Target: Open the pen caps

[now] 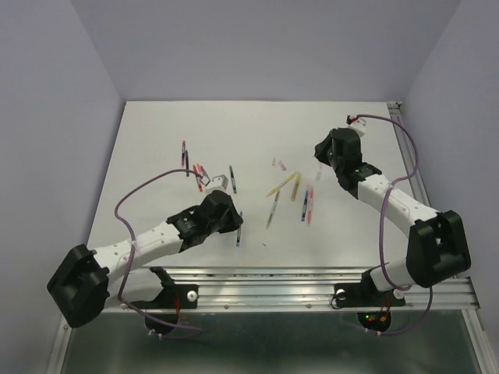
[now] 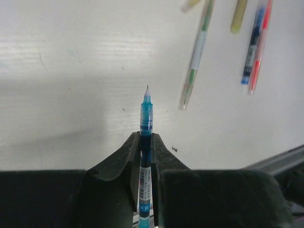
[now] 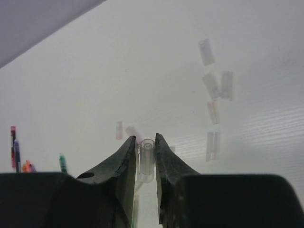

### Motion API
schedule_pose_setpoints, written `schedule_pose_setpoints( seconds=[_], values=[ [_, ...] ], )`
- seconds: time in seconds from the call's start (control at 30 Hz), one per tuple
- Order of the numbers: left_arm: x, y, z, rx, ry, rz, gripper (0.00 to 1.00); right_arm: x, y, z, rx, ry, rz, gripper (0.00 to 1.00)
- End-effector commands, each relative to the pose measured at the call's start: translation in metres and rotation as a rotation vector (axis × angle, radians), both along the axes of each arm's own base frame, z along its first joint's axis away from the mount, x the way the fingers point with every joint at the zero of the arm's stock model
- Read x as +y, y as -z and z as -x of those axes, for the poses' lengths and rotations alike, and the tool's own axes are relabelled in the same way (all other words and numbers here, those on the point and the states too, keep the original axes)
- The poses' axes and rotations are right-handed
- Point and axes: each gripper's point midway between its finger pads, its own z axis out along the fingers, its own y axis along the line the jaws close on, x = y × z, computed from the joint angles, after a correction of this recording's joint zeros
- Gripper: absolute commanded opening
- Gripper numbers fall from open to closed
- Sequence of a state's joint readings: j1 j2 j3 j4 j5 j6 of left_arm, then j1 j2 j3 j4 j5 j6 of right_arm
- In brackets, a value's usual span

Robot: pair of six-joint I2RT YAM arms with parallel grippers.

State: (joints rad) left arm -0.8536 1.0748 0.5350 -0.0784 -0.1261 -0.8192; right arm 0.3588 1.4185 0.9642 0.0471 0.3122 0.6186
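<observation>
My left gripper (image 2: 146, 137) is shut on a blue pen (image 2: 146, 114). The pen's bare tip points away from me, just above the table, with no cap on it. In the top view this gripper (image 1: 234, 222) sits left of centre over the front half of the table. My right gripper (image 3: 145, 140) is shut on a clear pen cap (image 3: 147, 159), held upright between the fingers. From above it (image 1: 323, 160) hangs over the right half of the table. Several loose pen caps (image 3: 213, 85) lie on the table beyond it, one of them pink (image 3: 119, 130).
A green pen (image 2: 194, 61), a yellow pen (image 2: 239, 14) and a blue and red pair (image 2: 254, 47) lie ahead of the left gripper. More pens (image 1: 187, 167) lie at the left middle. The table's metal front rail (image 1: 312, 284) runs along the near edge.
</observation>
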Motion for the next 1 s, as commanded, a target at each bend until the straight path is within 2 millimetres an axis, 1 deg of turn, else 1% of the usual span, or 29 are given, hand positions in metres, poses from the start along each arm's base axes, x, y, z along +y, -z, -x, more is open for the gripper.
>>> schedule_pose_setpoints(
  seconds=[0.0, 0.07, 0.1, 0.13, 0.17, 0.2, 0.23, 0.27, 0.3, 0.37, 0.4, 0.47, 0.6, 0.63, 0.7, 0.73, 0.77, 0.8, 0.83, 0.87, 0.93, 0.97],
  values=[
    [0.029, -0.015, -0.056, -0.074, -0.197, -0.106, 0.0, -0.039, 0.042, 0.003, 0.098, 0.049, 0.077, 0.01],
    [0.037, -0.013, -0.07, -0.078, -0.221, -0.139, 0.0, -0.046, 0.054, 0.003, 0.122, 0.052, 0.079, 0.01],
    [0.047, -0.009, -0.084, -0.065, -0.265, -0.155, 0.0, -0.055, 0.067, 0.001, 0.155, 0.074, 0.087, 0.01],
    [0.05, -0.008, -0.09, -0.06, -0.276, -0.166, 0.0, -0.06, 0.072, 0.0, 0.17, 0.084, 0.09, 0.02],
    [0.052, -0.006, -0.101, -0.063, -0.286, -0.195, 0.0, -0.063, 0.08, 0.0, 0.194, 0.089, 0.102, 0.04],
    [0.054, -0.006, -0.108, -0.071, -0.296, -0.21, 0.0, -0.069, 0.085, -0.002, 0.21, 0.104, 0.106, 0.04],
    [0.057, -0.007, -0.116, -0.076, -0.312, -0.222, 0.0, -0.071, 0.094, -0.004, 0.234, 0.106, 0.114, 0.05],
    [0.058, -0.006, -0.127, -0.082, -0.315, -0.25, 0.0, -0.075, 0.097, -0.007, 0.241, 0.114, 0.113, 0.05],
    [0.06, -0.005, -0.133, -0.077, -0.321, -0.264, 0.0, -0.077, 0.109, -0.008, 0.271, 0.113, 0.114, 0.06],
    [0.061, -0.003, -0.144, -0.069, -0.319, -0.28, 0.0, -0.079, 0.117, -0.01, 0.292, 0.114, 0.112, 0.06],
    [0.061, 0.002, -0.152, -0.055, -0.323, -0.3, 0.0, -0.08, 0.122, -0.011, 0.305, 0.115, 0.114, 0.08],
    [0.067, 0.008, -0.16, -0.029, -0.332, -0.323, 0.0, -0.081, 0.131, -0.012, 0.324, 0.114, 0.123, 0.11],
    [0.07, 0.022, -0.178, 0.005, -0.346, -0.379, 0.0, -0.083, 0.142, -0.013, 0.354, 0.118, 0.135, 0.16],
    [0.07, 0.024, -0.181, 0.01, -0.348, -0.386, 0.0, -0.084, 0.143, -0.014, 0.356, 0.123, 0.137, 0.17],
    [0.071, 0.03, -0.185, 0.028, -0.352, -0.401, 0.02, -0.085, 0.149, -0.009, 0.389, 0.126, 0.141, 0.21],
    [0.071, 0.032, -0.184, 0.038, -0.351, -0.408, 0.02, -0.084, 0.149, -0.009, 0.389, 0.124, 0.138, 0.22],
    [0.072, 0.033, -0.184, 0.042, -0.352, -0.411, 0.08, -0.083, 0.149, -0.009, 0.39, 0.118, 0.138, 0.25],
    [0.071, 0.035, -0.185, 0.044, -0.349, -0.41, 0.1, -0.081, 0.149, -0.009, 0.389, 0.113, 0.134, 0.28],
    [0.072, 0.036, -0.185, 0.047, -0.349, -0.413, 0.12, -0.081, 0.148, -0.009, 0.388, 0.108, 0.131, 0.29],
    [0.071, 0.036, -0.185, 0.047, -0.347, -0.416, 0.18, -0.08, 0.148, -0.009, 0.387, 0.103, 0.127, 0.33],
    [0.071, 0.035, -0.183, 0.049, -0.342, -0.41, 0.25, -0.077, 0.148, -0.009, 0.387, 0.089, 0.118, 0.38],
    [0.07, 0.034, -0.183, 0.047, -0.342, -0.407, 0.34, -0.076, 0.148, -0.008, 0.389, 0.084, 0.116, 0.39]
  ],
)
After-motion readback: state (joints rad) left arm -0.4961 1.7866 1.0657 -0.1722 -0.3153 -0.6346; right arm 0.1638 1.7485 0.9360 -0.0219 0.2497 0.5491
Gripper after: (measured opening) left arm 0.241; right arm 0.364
